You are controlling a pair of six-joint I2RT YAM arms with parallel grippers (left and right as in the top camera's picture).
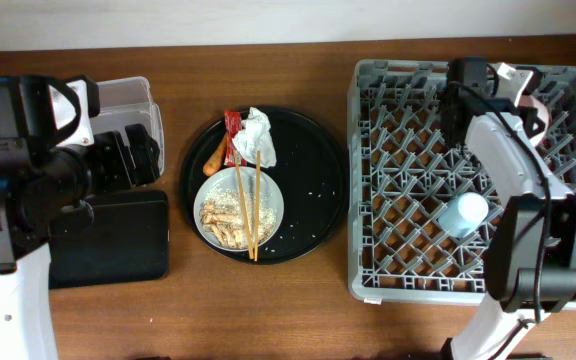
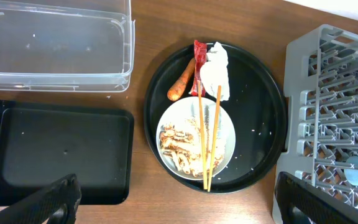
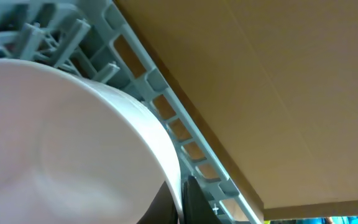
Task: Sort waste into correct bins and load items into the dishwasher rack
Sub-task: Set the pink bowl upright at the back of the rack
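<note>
2 chopsticks lie across 1 white bowl of scraps on the round tray, beside 1 napkin, 1 red wrapper, 1 carrot scrap. Right claw pinches 1 pink bowl at the rack's upper right; left claw gapes wide.

Brown wood-grain table, pale wall strip along its far edge, even light.
</note>
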